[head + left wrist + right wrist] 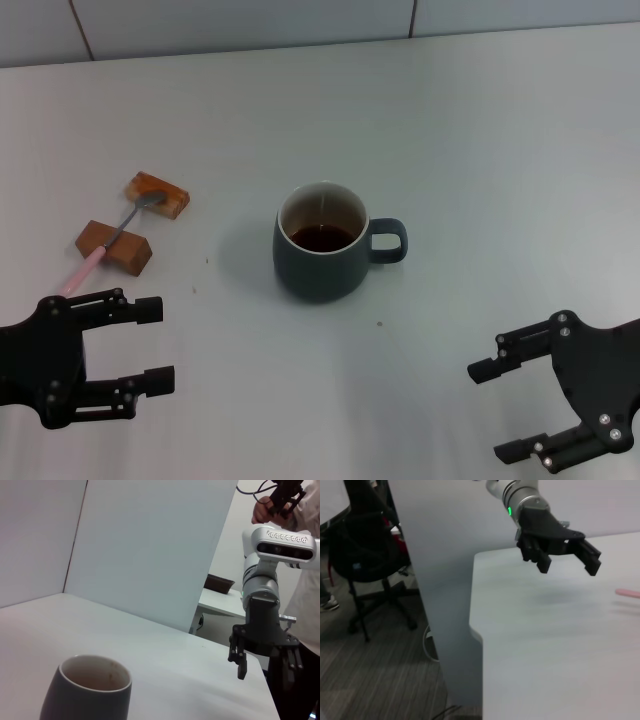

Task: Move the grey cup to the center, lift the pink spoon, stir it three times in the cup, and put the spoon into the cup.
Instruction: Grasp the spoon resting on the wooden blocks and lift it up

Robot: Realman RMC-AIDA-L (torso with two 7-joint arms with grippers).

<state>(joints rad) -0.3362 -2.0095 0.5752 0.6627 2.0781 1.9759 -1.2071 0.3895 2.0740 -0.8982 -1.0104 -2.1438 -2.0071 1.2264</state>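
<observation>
The grey cup (320, 250) stands upright near the middle of the table, holding dark liquid, its handle pointing right. The left wrist view shows the cup (87, 692) close by. The pink spoon (100, 252) lies to the left of the cup across two brown blocks, with its metal bowl on the far block and its pink handle end toward me. That handle end is the pink spoon (627, 593) in the right wrist view. My left gripper (155, 345) is open and empty, just in front of the spoon's handle. My right gripper (495, 410) is open and empty at the front right.
Two brown blocks (157, 194) (114, 246) prop up the spoon. The white table (480, 150) runs back to a tiled wall. An office chair (365, 555) stands beyond the table's left edge, and a person (305, 555) stands past its right side.
</observation>
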